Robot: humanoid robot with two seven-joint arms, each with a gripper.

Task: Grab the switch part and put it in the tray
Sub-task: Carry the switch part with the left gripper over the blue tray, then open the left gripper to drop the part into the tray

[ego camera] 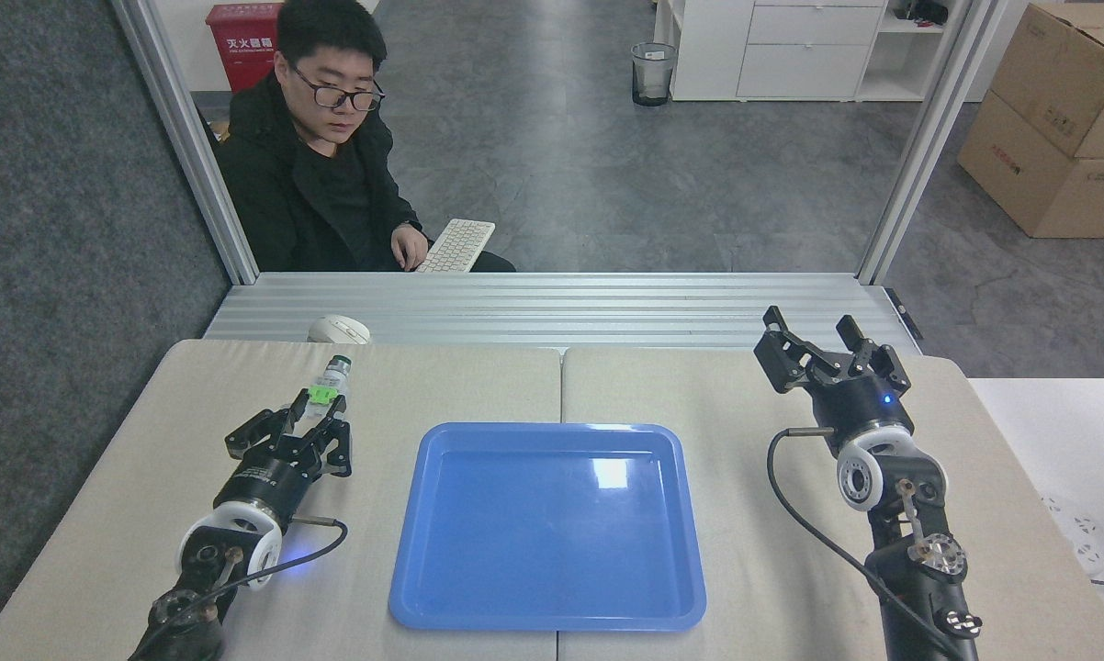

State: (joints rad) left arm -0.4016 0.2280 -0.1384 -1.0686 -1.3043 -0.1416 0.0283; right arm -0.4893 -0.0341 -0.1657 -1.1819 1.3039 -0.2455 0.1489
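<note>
The switch part (325,395) is a small white block with a bright green bit in the middle and a round silvery, dark-green end. It is tilted, with the round end pointing away and a little to the right. The tray (405,588) is large, shallow, glossy blue, rectangular with rounded corners and raised rim. The part is left of its far-left corner.

Beige padded table (478,386), blue tray (548,523) lying on it

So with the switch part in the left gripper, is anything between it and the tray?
Nothing visible. The left gripper holds the switch part left of the tray, with only bare table between them.
</note>
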